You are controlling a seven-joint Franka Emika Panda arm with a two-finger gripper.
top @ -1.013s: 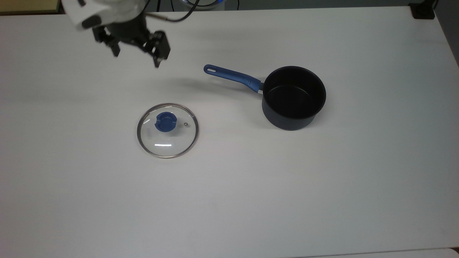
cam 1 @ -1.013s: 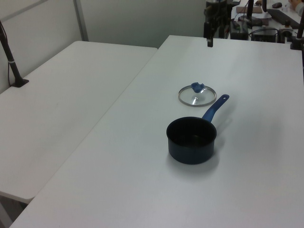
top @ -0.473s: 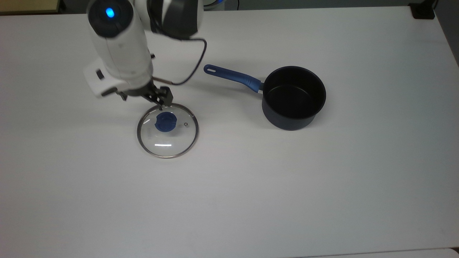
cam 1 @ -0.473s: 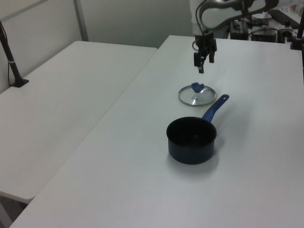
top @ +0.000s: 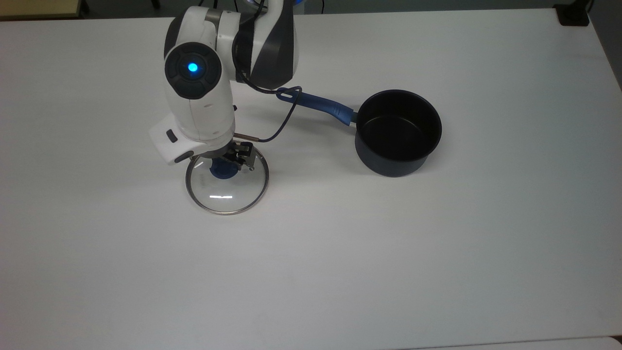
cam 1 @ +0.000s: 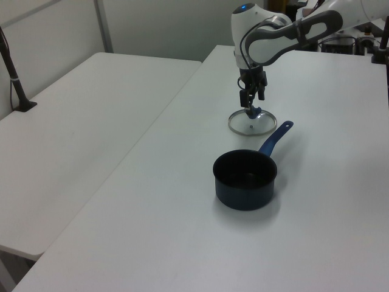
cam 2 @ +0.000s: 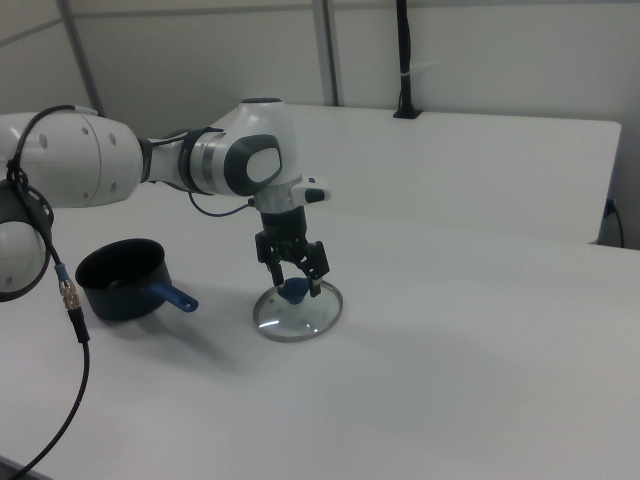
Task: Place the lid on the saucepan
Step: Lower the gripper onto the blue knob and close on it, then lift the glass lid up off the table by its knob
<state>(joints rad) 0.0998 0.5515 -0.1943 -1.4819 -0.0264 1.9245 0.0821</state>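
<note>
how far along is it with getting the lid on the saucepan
Early. Done: the gripper is above the blue knob of the lid, fingers open on either side of it. In hand: nothing yet; the lid lies flat on the table. Left: grip, lift, carry to the uncovered saucepan and set it on.

Plenty of bare surface (top: 437,253) across the top view's lower half and right. Between the lid (top: 227,187) and saucepan (top: 397,132) it was open too, apart from the handle (top: 316,103) and a dangling cable (top: 279,126) at upper centre.
</note>
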